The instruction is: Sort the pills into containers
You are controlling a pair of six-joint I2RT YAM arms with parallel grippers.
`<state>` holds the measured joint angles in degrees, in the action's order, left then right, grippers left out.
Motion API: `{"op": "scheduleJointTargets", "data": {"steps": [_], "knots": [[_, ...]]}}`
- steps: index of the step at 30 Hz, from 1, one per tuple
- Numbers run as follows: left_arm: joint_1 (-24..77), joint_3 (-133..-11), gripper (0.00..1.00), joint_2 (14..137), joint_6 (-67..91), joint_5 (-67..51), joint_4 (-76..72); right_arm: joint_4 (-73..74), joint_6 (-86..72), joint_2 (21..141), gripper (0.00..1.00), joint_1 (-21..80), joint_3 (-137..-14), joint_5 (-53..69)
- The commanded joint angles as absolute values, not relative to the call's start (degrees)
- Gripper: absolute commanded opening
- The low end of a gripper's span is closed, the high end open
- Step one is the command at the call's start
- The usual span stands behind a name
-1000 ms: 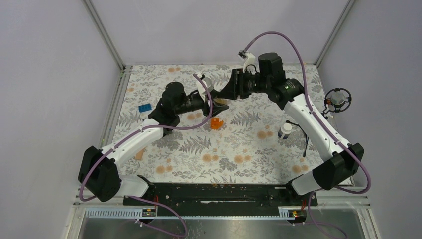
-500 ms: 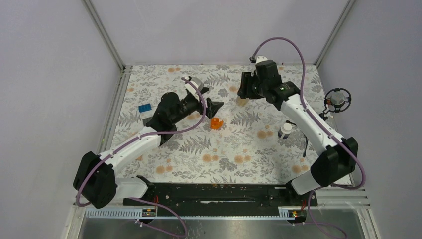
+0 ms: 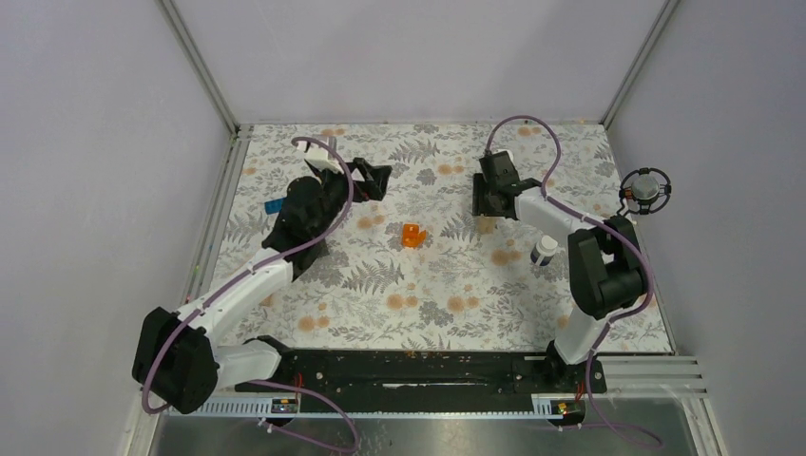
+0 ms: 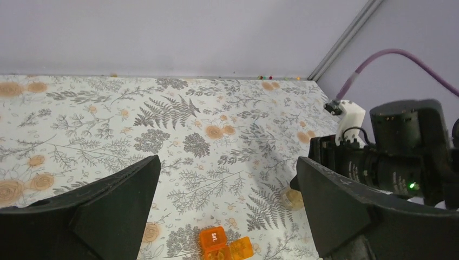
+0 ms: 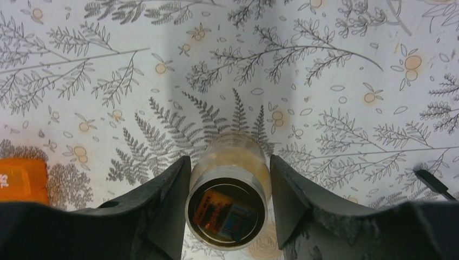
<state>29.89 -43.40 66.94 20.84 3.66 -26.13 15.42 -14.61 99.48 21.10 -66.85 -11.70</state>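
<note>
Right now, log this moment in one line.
left hand open, empty | right hand straddling clear bottle, grip unclear | orange box centre | white bottle standing at right

Orange box (image 5: 19, 181) cut off at my right wrist view's left edge; bottle (image 5: 227, 208) contents look orange and blue.

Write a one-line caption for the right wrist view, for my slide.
Right gripper brackets a clear tan bottle on the floral tablecloth; orange box at left edge.
</note>
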Motion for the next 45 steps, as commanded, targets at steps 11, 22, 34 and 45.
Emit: {"op": "scheduleJointTargets", "data": {"steps": [11,22,34,45], "knots": [[22.85,-49.41,0.99,78.77,35.44,-16.53,-7.22,23.86,-17.05,97.88,0.91,21.36,-78.20,-12.91],[22.59,-55.36,0.66,95.55,41.25,-24.59,-6.06,26.12,-25.41,91.09,0.56,24.90,-75.59,-0.26],[21.43,-59.86,0.49,107.66,45.98,-28.07,-9.07,22.86,-29.98,98.27,0.33,29.08,-73.52,4.29],[21.36,-61.90,0.39,111.14,47.95,-29.39,-7.22,21.43,-31.94,103.21,0.31,29.25,-73.12,7.84]]}}
